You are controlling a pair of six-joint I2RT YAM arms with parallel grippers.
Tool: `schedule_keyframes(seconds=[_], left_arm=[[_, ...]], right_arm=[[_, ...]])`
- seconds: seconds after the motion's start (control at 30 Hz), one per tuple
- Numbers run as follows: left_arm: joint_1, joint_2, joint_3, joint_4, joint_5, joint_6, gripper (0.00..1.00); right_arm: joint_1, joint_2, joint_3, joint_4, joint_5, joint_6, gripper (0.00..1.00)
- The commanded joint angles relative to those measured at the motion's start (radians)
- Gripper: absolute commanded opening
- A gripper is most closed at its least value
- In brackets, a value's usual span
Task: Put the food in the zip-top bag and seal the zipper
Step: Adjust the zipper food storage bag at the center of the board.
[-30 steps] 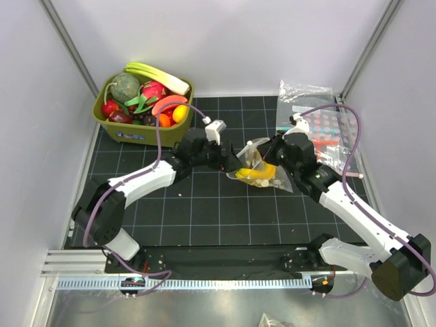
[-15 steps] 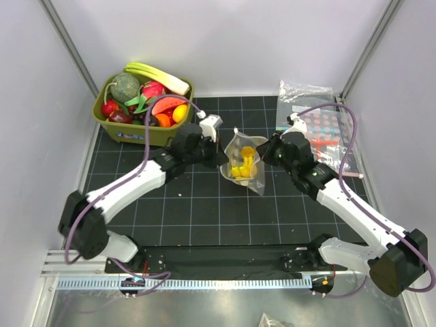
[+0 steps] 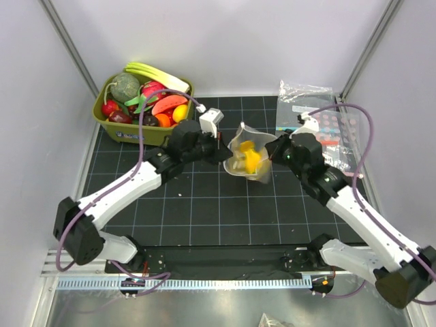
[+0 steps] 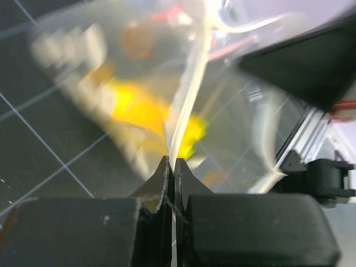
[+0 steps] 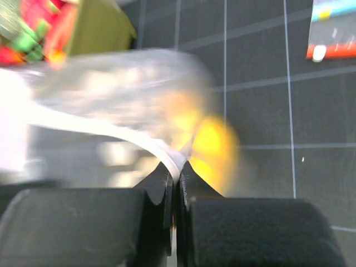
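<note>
While the left gripper point(image 3: 226, 152) and right gripper point(image 3: 273, 152) pinch its opposite edges, the clear zip-top bag point(image 3: 245, 146) sags crumpled, yellow food point(image 3: 249, 159) inside.

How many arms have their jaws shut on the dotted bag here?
2. The left gripper pinches the zip-top bag at its left side, and the right gripper pinches its right side. Both pairs of jaws are shut on the film, and neither grip is hidden.
</note>
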Motion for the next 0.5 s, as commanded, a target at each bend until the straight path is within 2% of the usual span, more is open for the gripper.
schedule_keyframes(seconds=[0.0,0.07,0.13,0.17,0.23,0.33,0.37,0.43,0.47], left_arm=[[0.000,0.051,0.007,0.047,0.044,-0.005,0.01],[0.000,0.077,-0.002,0.051,0.032,-0.004,0.10],[0.003,0.089,-0.007,0.045,0.018,0.002,0.14],[0.003,0.092,-0.013,0.041,0.004,-0.001,0.20],[0.004,0.091,-0.020,0.045,-0.014,-0.013,0.25],[0.007,0.071,-0.034,0.048,-0.066,-0.020,0.49],[0.009,0.058,-0.051,0.048,-0.111,-0.022,0.66],[0.011,0.008,-0.076,0.062,-0.167,-0.019,0.81],[0.012,-0.012,-0.102,0.067,-0.192,-0.014,0.93]], right_arm=[[-0.003,-0.104,-0.017,0.079,0.072,-0.028,0.01],[-0.003,-0.102,-0.025,0.085,0.060,-0.029,0.01],[-0.001,-0.055,-0.002,0.061,0.051,-0.029,0.01],[-0.003,-0.033,0.002,0.055,0.045,-0.023,0.01],[-0.003,0.002,0.012,0.051,0.034,-0.017,0.01],[-0.003,0.080,0.019,0.058,0.000,0.002,0.01],[-0.003,0.111,0.021,0.058,-0.012,0.006,0.01],[-0.003,0.137,0.025,0.056,-0.015,0.011,0.01],[-0.003,0.160,0.027,0.056,-0.015,0.015,0.01]])
